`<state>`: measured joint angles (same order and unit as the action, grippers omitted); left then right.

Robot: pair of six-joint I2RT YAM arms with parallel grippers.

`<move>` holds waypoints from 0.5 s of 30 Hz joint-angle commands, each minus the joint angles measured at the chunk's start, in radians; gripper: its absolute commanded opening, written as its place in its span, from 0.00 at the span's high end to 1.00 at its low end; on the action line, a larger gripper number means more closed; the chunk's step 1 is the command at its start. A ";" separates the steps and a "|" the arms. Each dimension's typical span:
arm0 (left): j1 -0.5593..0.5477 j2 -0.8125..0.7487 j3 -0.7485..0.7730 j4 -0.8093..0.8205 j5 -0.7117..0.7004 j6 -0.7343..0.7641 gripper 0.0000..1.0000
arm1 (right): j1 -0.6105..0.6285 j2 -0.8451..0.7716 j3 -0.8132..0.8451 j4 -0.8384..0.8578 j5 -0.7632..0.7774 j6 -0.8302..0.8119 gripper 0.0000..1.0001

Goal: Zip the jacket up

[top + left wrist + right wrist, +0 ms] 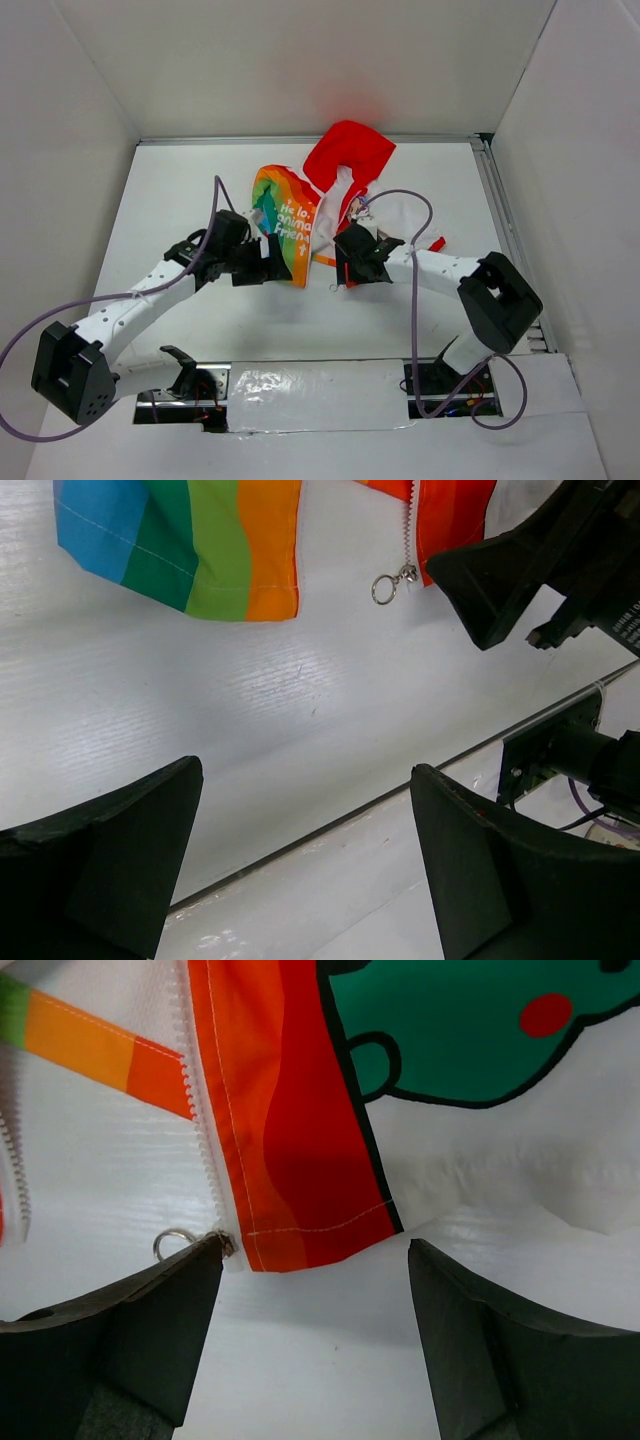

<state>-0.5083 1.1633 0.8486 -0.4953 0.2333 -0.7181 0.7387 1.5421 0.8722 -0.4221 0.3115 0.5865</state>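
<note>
The jacket (pixel 290 225) lies open on the white table, rainbow front folded up, red hood (pixel 350 152) at the back. My left gripper (pixel 268 265) is open and empty just left of the rainbow panel's lower hem (pixel 200 550); its fingers (pixel 100 865) hover over bare table. My right gripper (pixel 345 265) is open at the red-orange panel's bottom corner (pixel 300 1170). The zipper slider with its ring pull (pixel 172 1243) sits at the end of the white zipper teeth (pixel 205 1150), against the right gripper's left fingertip. The ring also shows in the left wrist view (pixel 385 587).
White walls enclose the table. A metal rail (pixel 505 240) runs along the right edge. A taped seam (pixel 310 385) crosses the near edge between the arm bases. A green cartoon print (pixel 450 1030) shows on the white lining.
</note>
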 commanded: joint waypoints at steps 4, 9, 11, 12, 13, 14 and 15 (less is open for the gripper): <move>0.010 -0.034 -0.031 0.030 0.060 -0.017 0.03 | 0.013 0.055 0.050 0.034 0.049 0.027 0.18; 0.011 -0.030 -0.042 0.029 0.049 -0.024 0.03 | 0.008 0.108 0.085 0.025 0.051 0.050 0.18; 0.011 -0.027 -0.042 0.037 0.054 -0.021 0.03 | 0.010 0.141 0.106 0.019 0.054 0.062 0.19; 0.011 -0.028 -0.043 0.037 0.052 -0.018 0.03 | 0.010 0.147 0.109 0.017 0.054 0.068 0.20; 0.013 -0.027 -0.042 0.037 0.047 -0.017 0.03 | 0.010 0.165 0.114 0.019 0.049 0.072 0.21; 0.016 -0.027 -0.039 0.035 0.041 -0.015 0.03 | 0.008 0.173 0.114 0.022 0.044 0.076 0.22; 0.017 -0.027 -0.037 0.031 0.037 -0.012 0.03 | 0.008 0.179 0.111 0.022 0.043 0.081 0.24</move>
<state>-0.5003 1.1538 0.8085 -0.4866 0.2665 -0.7357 0.7418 1.6939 0.9543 -0.4095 0.3370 0.6346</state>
